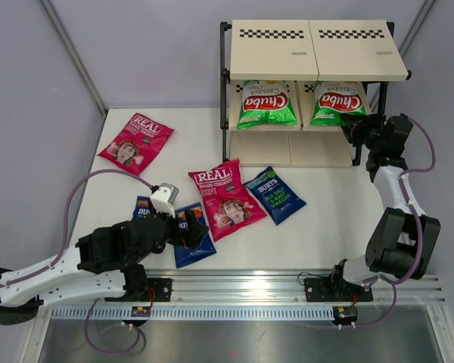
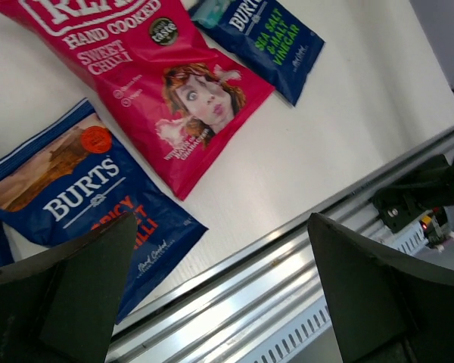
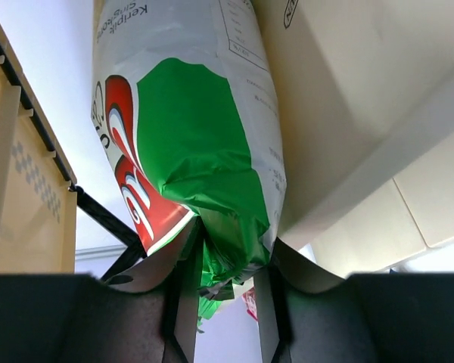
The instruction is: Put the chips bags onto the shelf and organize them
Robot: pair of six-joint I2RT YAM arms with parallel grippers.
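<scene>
Chips bags, seven total. Two green-and-white Chuba bags sit side by side on the middle tier of the shelf (image 1: 225, 83): L Chuba bag (image 1: 267, 103) and R Chuba bag (image 1: 338, 102). R gripper (image 1: 361, 130) is at the shelf's R end; the wrist view shows its fingers pinching the R Chuba bag's lower edge.

The other five lie flat on the white table (image 1: 325, 219):
- Far-L REAL bag (image 1: 136, 142), apart from the rest.
- Centre REAL bag (image 1: 225, 198), w/ sea salt BURTS bag (image 1: 275, 195) just beside it on the R.
- Spicy BURTS bag (image 1: 193, 246), just beside the centre REAL bag's L edge.
- Third BURTS bag (image 1: 142, 208), partly hidden by the L arm.

L gripper (image 1: 188, 227) hovers over the spicy BURTS bag, fingers spread wide, holding nothing.
</scene>
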